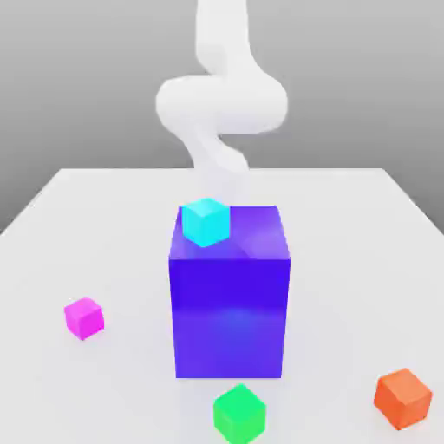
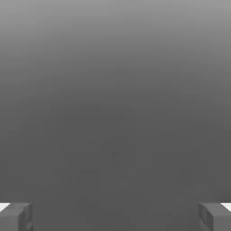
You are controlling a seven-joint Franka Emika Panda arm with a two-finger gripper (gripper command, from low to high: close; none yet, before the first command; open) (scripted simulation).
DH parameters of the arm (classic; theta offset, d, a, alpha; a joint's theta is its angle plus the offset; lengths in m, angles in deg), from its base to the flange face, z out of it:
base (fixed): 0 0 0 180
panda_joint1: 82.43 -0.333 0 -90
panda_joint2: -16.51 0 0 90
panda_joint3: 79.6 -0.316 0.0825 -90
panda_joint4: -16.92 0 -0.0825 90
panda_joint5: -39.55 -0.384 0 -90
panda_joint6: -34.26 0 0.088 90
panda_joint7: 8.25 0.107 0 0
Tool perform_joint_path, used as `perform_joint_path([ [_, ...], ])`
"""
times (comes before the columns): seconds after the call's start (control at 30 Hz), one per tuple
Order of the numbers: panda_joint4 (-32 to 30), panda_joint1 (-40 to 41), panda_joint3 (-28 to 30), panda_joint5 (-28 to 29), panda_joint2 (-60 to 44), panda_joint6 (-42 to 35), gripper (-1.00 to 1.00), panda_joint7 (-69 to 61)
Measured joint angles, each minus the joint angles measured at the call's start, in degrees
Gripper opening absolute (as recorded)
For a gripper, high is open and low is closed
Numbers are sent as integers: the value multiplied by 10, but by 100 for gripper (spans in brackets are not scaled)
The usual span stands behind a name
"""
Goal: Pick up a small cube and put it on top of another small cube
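- Closest to the exterior camera sits the green cube (image 1: 238, 413), low on the white table (image 1: 78, 225), just in front of the big blue-violet block (image 1: 230, 295) but apart from it.
- Off toward the exterior view's right, also near the front, lies the orange cube (image 1: 403, 397), well away from the green one.
- Over on the exterior view's left rests the magenta cube (image 1: 84, 317) (the one I'm meant to lift), alone on the table, well apart from the block and from the green cube.
- Up on the block's top face, at its corner toward the exterior view's left, stands the cyan cube (image 1: 205, 221).
- Behind the block my white arm (image 1: 221, 100) rises and curls above the table's far side.
- From the hand view, my claw (image 2: 115, 216) is spread wide: one finger (image 2: 16, 216) and the other finger (image 2: 215, 215) stand far apart at the edges, with nothing between them but plain grey.
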Motion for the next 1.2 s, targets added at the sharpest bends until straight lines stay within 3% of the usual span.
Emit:
perform_joint_path([
  [0.4, -117, 133, 34, 90, -181, 117, 0, 62],
  [0.7, -205, 207, 99, 106, -311, 208, 0, 72],
  [0.87, -255, 234, 139, 61, -381, 263, 0, 38],
  [0.97, -283, 255, 147, -12, -423, 295, 0, -13],
  [1.2, -269, 310, 61, -137, -537, 385, 0, -102],
])
